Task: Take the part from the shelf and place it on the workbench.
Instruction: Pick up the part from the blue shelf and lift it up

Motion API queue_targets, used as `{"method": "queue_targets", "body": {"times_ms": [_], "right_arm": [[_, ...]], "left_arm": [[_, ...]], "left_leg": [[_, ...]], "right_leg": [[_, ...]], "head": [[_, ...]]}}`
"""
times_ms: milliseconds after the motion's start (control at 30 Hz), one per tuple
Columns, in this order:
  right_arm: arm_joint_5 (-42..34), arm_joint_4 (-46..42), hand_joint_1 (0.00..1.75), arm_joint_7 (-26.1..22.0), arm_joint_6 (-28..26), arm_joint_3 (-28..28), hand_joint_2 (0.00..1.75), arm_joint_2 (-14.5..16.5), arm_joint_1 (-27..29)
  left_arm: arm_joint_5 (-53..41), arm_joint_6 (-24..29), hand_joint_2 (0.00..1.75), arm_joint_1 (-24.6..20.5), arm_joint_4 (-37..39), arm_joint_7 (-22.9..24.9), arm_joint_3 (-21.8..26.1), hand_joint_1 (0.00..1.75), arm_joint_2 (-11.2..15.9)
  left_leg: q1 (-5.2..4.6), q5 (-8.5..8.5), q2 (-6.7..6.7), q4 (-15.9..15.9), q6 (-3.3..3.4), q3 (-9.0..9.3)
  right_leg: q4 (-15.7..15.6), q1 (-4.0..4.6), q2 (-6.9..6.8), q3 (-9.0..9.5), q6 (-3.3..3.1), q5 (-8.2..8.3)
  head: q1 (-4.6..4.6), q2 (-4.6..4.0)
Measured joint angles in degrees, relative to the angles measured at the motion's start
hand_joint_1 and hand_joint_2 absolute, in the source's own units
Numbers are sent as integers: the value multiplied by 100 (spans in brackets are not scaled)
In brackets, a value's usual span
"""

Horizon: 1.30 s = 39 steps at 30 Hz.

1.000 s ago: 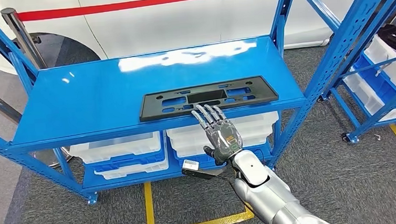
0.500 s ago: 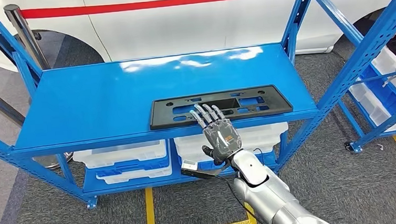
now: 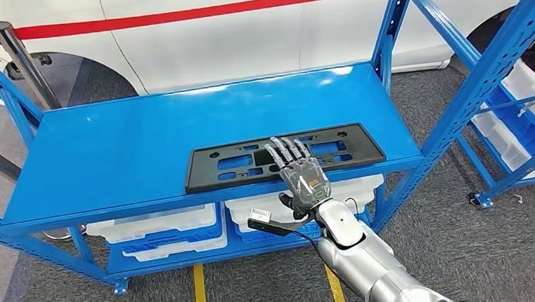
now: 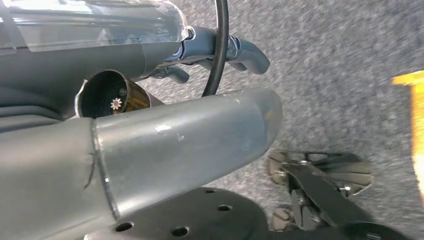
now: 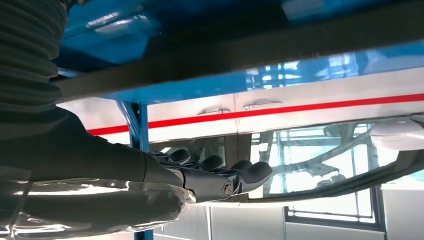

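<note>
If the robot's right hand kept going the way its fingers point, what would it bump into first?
Probably the white car behind the blue shelf: the right hand already reaches over the black part's near edge, though contact is unclear.

White storage bins (image 3: 160, 226) below, white car (image 3: 256, 24) with red stripe behind.

Long black slotted part (image 3: 283, 155) lies flat, apparently at the shelf's (image 3: 108, 155) front edge.
</note>
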Motion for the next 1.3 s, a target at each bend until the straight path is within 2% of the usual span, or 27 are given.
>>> {"method": "queue_targets", "body": {"times_ms": [33, 67, 167, 233, 267, 333, 367, 400, 433, 500, 533, 567, 633, 667, 767, 800, 1000, 1300], "right_arm": [[1, 4, 0, 9, 3, 1, 175, 0, -8], [5, 9, 0, 23, 13, 1, 175, -1, -17], [60, 30, 0, 154, 102, 5, 175, -5, -42], [118, 52, 0, 295, 197, 8, 175, -16, -84], [144, 70, 0, 363, 247, 9, 175, -30, -110], [172, 116, 0, 448, 317, 9, 175, -68, -144], [177, 138, 0, 468, 333, 9, 175, -87, -149], [175, 155, 0, 474, 338, 9, 175, -103, -150], [172, 168, 0, 478, 341, 9, 175, -115, -153], [164, 191, 0, 475, 350, 9, 175, -132, -159], [162, 201, 0, 469, 355, 9, 175, -140, -166], [161, 209, 0, 461, 357, 10, 175, -144, -176], [158, 219, 0, 445, 360, 11, 175, -139, -197], [156, 221, 25, 441, 362, 11, 175, -134, -207], [151, 236, 145, 440, 436, 12, 175, -133, -237], [146, 244, 162, 443, 489, 13, 175, -134, -245], [136, 332, 166, 531, 725, 13, 175, -135, -293], [135, 448, 168, 558, 778, 13, 175, -135, -327]], "left_arm": [[0, 0, 0, -2, 1, 0, 0, 0, 1], [0, 0, 0, -10, 2, -1, 0, 0, 2], [-2, 1, 0, -30, 3, -1, 1, 0, 3], [-9, 2, 0, -17, 3, 1, 3, 0, 3], [-16, 2, 0, -11, 3, 1, 4, 0, 3], [-30, 2, 0, -9, 3, -7, 4, 0, 2], [-33, -6, 0, -7, 3, -21, 5, 0, 2], [-36, -22, 0, -2, 3, -44, 5, 0, 3], [-39, -44, 0, 3, 3, -71, 6, 0, 3], [-43, -86, 0, 10, 3, -121, 7, 0, 2], [-44, -98, 0, 6, 3, -135, 6, 0, 1], [-44, -104, 0, 1, 3, -143, 6, 0, 1], [-44, -109, 0, -8, 3, -149, 6, 0, 4], [-43, -113, 0, -12, 3, -153, 6, 0, 7], [-27, -137, 0, -11, 3, -200, 6, 0, 8], [-10, -145, 0, -9, 3, -221, 9, 0, 8], [82, -167, 0, -7, 3, -289, 86, 0, 8], [106, -170, 0, -4, 3, -293, 138, 0, 8]], "left_leg": [[-14, 137, -1, -333, 31, 139], [-29, 184, -1, -538, 60, 224], [-38, 120, -4, -675, 136, 285], [-11, 117, -1, -744, 194, 350], [2, 111, 3, -766, 222, 381], [-2, 78, 5, -766, 265, 412], [-4, 55, 2, -762, 276, 434], [-5, 25, -2, -760, 281, 471], [-6, -10, -7, -757, 278, 519], [-7, -97, -15, -745, 255, 626], [-17, -138, -19, -728, 231, 657], [-31, -174, -21, -710, 212, 669], [-56, -206, -22, -695, 203, 673], [-58, -211, -20, -705, 211, 680], [-52, -211, -16, -748, 208, 711], [-51, -211, -15, -759, 204, 717], [-37, -210, -14, -776, 137, 723], [-44, -205, -15, -772, 125, 718]], "right_leg": [[5, 9, 4, 30, 25, -35], [6, 16, 4, 40, 55, -60], [-18, 21, -6, 46, 145, -100], [162, 19, -15, -22, 202, -210], [429, 16, -18, -162, 224, -331], [1180, 8, -19, -608, 251, -597], [1483, 3, -19, -817, 260, -650], [1585, -5, -20, -932, 263, -581], [1463, -11, -21, -933, 260, -397], [742, -13, -24, -678, 227, 113], [388, -2, -24, -532, 206, 273], [152, -1, -21, -435, 191, 351], [21, 6, -8, -378, 184, 334], [19, 3, -3, -377, 181, 330], [21, 20, 0, -370, 154, 304], [22, 22, 1, -369, 147, 300], [31, 35, 1, -369, 132, 292], [32, 28, -4, -367, 130, 297]], "head": [[0, 0], [1, 0], [1, 0], [2, 0], [3, 0], [2, 0], [3, 0], [2, 0], [2, 0], [4, 0], [4, 0], [3, 0], [-1, 0], [-2, 0], [0, 0], [0, 0], [-1, 0], [-1, 0]]}}
